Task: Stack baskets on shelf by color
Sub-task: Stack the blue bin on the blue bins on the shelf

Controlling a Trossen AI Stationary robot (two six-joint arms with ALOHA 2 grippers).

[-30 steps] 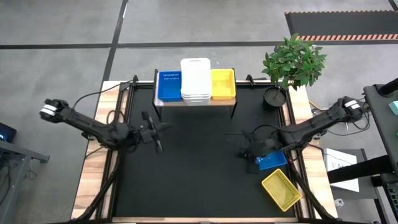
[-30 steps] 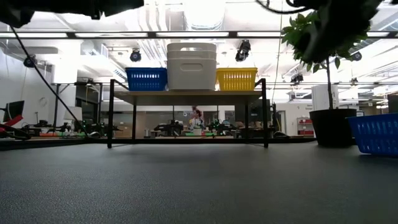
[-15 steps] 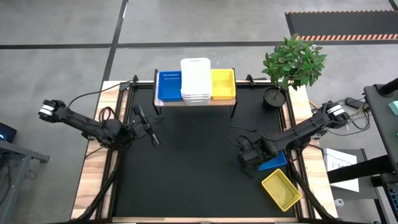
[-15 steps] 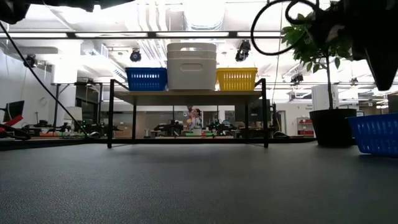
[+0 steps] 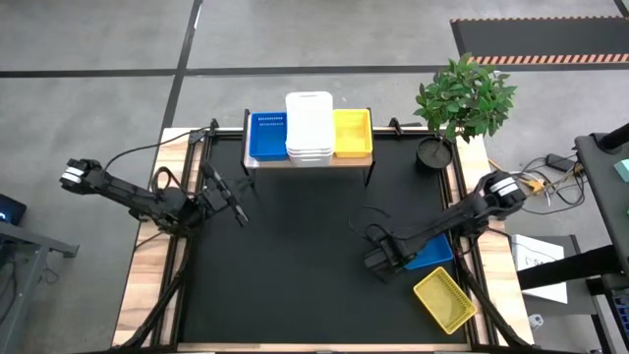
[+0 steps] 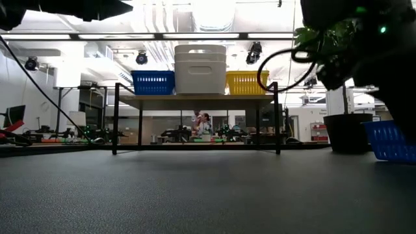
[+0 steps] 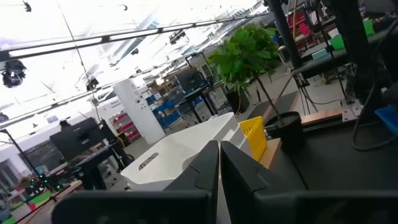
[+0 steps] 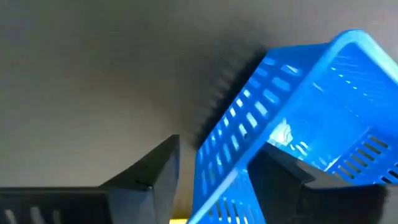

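On the shelf at the far edge stand a blue basket, a stack of white baskets and a yellow basket. Another blue basket rests on its bottom on the black table at the right, with a yellow one nearer the front. My right gripper is open at this blue basket's left end. One finger stands outside the end wall and the other inside it. My left gripper hovers shut at the table's left, empty.
A potted plant stands at the far right corner, beside the shelf. The right arm's cable loops over the table. The table's middle is bare black surface. Workbenches and a person show in the room beyond the shelf.
My right gripper has moved a little toward the table's left and near edges, and its arm has come down low over the table beside the blue basket. My left gripper has drawn back toward the table's left edge, staying shut.
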